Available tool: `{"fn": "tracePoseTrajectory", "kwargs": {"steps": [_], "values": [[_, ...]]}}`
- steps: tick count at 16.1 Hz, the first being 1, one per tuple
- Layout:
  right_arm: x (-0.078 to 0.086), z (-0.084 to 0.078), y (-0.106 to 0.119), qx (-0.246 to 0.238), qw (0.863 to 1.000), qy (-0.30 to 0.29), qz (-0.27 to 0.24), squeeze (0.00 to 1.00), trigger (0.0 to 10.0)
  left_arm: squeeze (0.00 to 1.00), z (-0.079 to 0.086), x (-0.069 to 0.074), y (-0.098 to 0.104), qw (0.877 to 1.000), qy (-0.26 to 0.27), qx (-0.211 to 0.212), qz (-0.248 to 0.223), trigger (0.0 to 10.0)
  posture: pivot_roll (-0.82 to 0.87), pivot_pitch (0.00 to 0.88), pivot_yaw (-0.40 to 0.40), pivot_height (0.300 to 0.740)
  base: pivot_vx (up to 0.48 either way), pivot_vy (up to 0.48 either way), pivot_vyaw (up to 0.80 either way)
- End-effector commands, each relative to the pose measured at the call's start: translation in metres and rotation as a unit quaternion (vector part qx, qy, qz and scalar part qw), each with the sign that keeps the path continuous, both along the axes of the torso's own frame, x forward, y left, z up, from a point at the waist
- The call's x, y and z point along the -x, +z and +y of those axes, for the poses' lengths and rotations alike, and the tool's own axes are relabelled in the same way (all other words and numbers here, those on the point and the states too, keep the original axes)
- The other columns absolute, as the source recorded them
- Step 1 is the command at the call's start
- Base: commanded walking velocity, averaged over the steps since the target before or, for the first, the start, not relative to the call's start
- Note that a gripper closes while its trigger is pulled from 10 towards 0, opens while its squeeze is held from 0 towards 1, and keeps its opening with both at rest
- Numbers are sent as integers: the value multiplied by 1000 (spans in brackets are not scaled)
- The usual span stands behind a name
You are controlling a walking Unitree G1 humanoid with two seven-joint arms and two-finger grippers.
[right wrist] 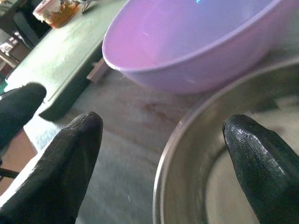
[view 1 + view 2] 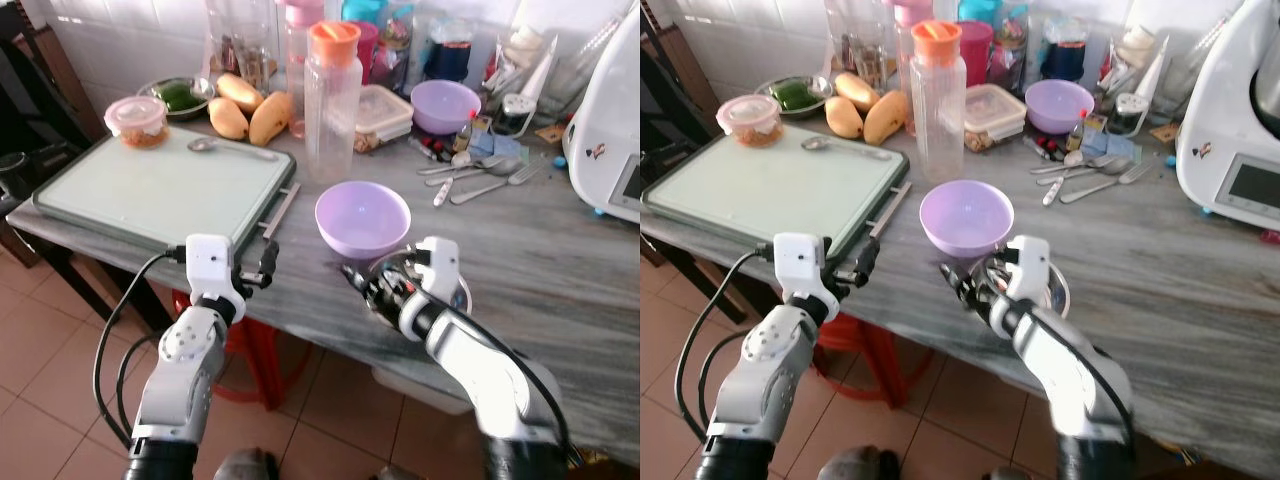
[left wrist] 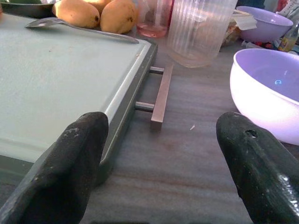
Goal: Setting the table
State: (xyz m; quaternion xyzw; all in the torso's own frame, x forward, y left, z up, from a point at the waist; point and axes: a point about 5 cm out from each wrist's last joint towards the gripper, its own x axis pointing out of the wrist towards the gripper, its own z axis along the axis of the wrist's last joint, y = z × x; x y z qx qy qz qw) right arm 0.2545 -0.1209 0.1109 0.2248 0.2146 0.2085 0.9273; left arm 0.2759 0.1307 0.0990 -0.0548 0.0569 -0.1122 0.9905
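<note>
A lilac bowl (image 2: 362, 218) stands near the table's front edge, right of a pale green tray (image 2: 150, 190) that carries a spoon (image 2: 225, 147). My right gripper (image 2: 375, 285) is open just in front of the lilac bowl. One finger (image 1: 261, 158) is inside a steel bowl (image 1: 187, 154) and the other finger (image 1: 60, 168) is outside its rim. My left gripper (image 2: 255, 275) hangs open at the table edge, facing the tray's metal handle (image 3: 161, 95) and holding nothing. Loose cutlery (image 2: 480, 175) lies at the back right.
A clear bottle with an orange lid (image 2: 332, 100) stands behind the lilac bowl. Mangoes (image 2: 250, 112), a red-lidded tub (image 2: 136, 120), a second lilac bowl (image 2: 445, 105) and jars crowd the back. A white appliance (image 2: 610, 130) is at the far right. A red stool (image 2: 250, 350) stands under the table.
</note>
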Motion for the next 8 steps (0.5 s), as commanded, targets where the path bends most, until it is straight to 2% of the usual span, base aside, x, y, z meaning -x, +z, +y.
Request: {"fn": "tracePoseTrajectory", "kwargs": {"steps": [1, 4, 6, 8], "values": [[5, 2, 10, -1, 1000, 17, -17, 0, 10000, 0, 3, 0, 1, 1000, -3, -5, -3, 10000, -19, 0, 30, 740, 0, 0, 0], [24, -1, 19, 13, 998, 38, -40, 0, 10000, 0, 7, 2, 1, 1000, 3, 2, -3, 10000, -24, 0, 32, 740, 0, 0, 0], [28, -2, 37, 51, 988, 45, -135, 0, 10000, 0, 9, 3, 5, 1000, 19, 5, -11, 10000, -34, 0, 36, 740, 0, 0, 0], [28, 0, 42, 68, 983, 32, -169, 0, 10000, 0, 11, 4, 3, 999, 31, 1, -7, 10000, -30, 0, 37, 740, 0, 0, 0]]}}
